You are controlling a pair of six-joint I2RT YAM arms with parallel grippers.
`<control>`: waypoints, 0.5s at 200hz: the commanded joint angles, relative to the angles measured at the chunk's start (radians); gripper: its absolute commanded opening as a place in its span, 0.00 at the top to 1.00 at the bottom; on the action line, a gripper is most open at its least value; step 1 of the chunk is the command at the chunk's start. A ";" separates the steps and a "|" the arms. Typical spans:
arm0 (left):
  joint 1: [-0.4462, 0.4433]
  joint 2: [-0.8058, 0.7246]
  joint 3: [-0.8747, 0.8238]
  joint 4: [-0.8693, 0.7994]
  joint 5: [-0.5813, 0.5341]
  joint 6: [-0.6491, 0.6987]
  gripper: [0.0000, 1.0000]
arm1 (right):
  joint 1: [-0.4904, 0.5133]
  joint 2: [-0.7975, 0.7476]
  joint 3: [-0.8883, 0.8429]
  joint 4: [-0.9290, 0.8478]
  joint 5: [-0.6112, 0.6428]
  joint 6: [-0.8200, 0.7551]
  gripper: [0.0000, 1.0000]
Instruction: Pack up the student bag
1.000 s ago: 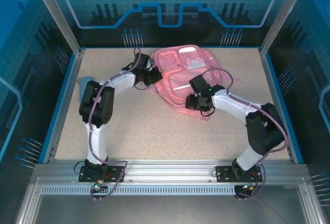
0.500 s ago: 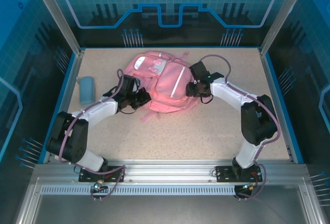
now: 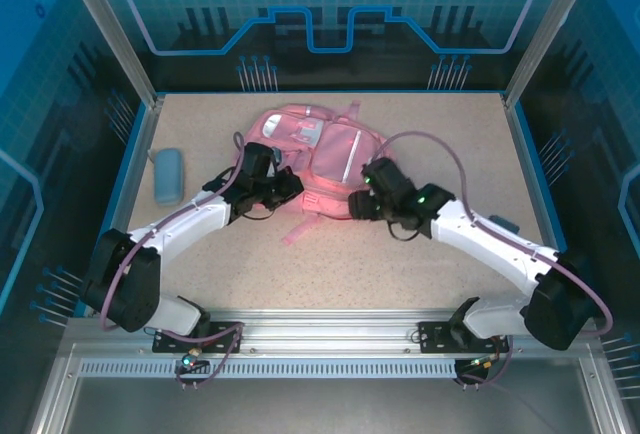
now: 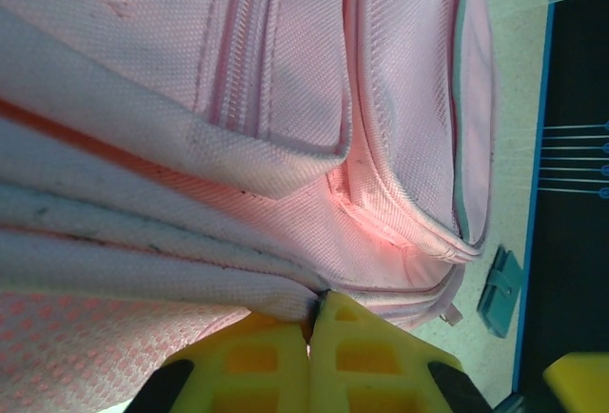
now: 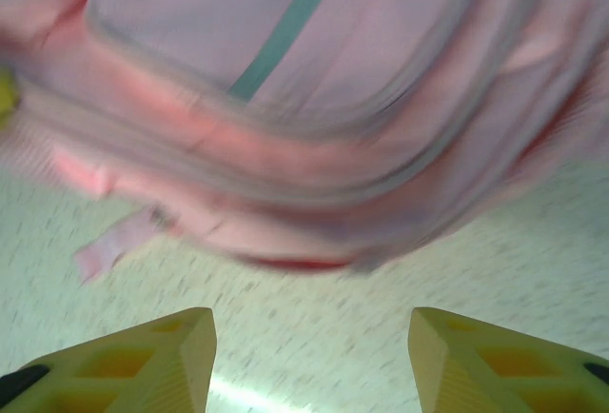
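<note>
Bench (image 3: 400,264) contents, left to right:

1. Light-blue pencil case (image 3: 168,175). It lies near the left edge of the bench, well apart from everything else.

2. My left gripper (image 3: 288,188). It sits at the left flank of the student bag (image 3: 325,154). In the left wrist view my left gripper (image 4: 309,337) has its two yellow fingers (image 4: 371,361) pressed together with no gap. The tips touch a lower fold of the student bag (image 4: 285,99), which rises directly ahead of them. I cannot tell whether any fabric is nipped in the seam between them.

3. The student bag. Pink, and the largest item. It lies flat at the middle of the far half of the bench, between my two grippers. A loose pink strap (image 3: 300,228) trails from its near edge toward me.

4. My right gripper (image 3: 358,204). It sits at the near right corner of the bag. In the right wrist view my right gripper (image 5: 309,356) has its fingers (image 5: 152,356) spread apart with nothing between them, over bare bench (image 5: 314,308). The student bag (image 5: 314,99) is just ahead of the tips, with a teal stripe (image 5: 285,28) across it. This view is blurred.

5. Small blue-grey object (image 3: 503,223). It lies on the bench beside my right forearm, too small to identify.
</note>
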 commanded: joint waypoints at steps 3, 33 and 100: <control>-0.022 -0.011 0.057 0.055 0.022 -0.034 1.00 | 0.126 0.023 -0.056 0.106 0.073 0.102 0.46; -0.026 -0.010 0.080 0.051 0.013 -0.048 1.00 | 0.214 0.132 -0.081 0.263 0.085 0.133 0.49; -0.039 -0.007 0.137 0.002 0.002 -0.038 1.00 | 0.213 0.338 -0.069 0.503 0.154 0.188 0.61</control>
